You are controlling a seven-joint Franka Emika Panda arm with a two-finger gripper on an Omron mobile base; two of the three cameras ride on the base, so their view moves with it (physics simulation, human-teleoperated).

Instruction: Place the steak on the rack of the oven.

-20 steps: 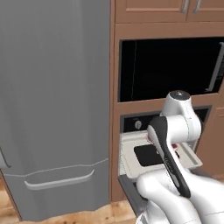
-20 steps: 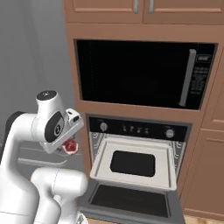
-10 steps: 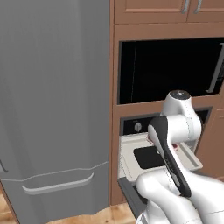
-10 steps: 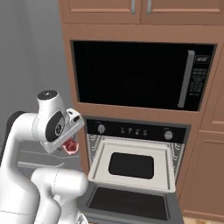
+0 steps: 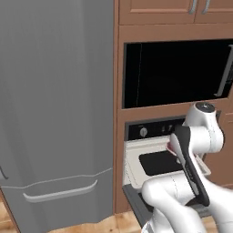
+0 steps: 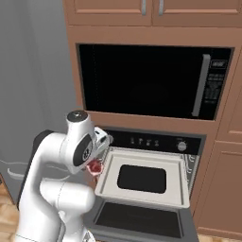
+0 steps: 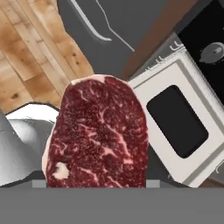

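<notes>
From the left base view, my white arm folds up in front of the silver-grey oven (image 5: 150,132), whose black control strip carries a round knob. The pale cream rack (image 5: 136,157) juts out of the oven with its black rounded panel showing, and a sliver of red steak (image 5: 170,146) peeks past my wrist at the rack's far side. A tall grey fridge (image 5: 54,104) stands flush to the left.

In the right base view, my hand (image 6: 96,166) holds the steak (image 6: 95,167) just off the rack's (image 6: 142,158) left rim, near its level. The rack's raised rim is free on all sides, the open oven door (image 6: 137,218) lies flat below it, and the black-glass microwave (image 6: 142,80) sits above.

In the hand view, the steak (image 7: 98,135) is clamped in my hand, a marbled red oval slab with a whitish fat edge. The rack (image 7: 183,127) lies beyond it to the right; wooden floor (image 7: 30,65) is at upper left.
</notes>
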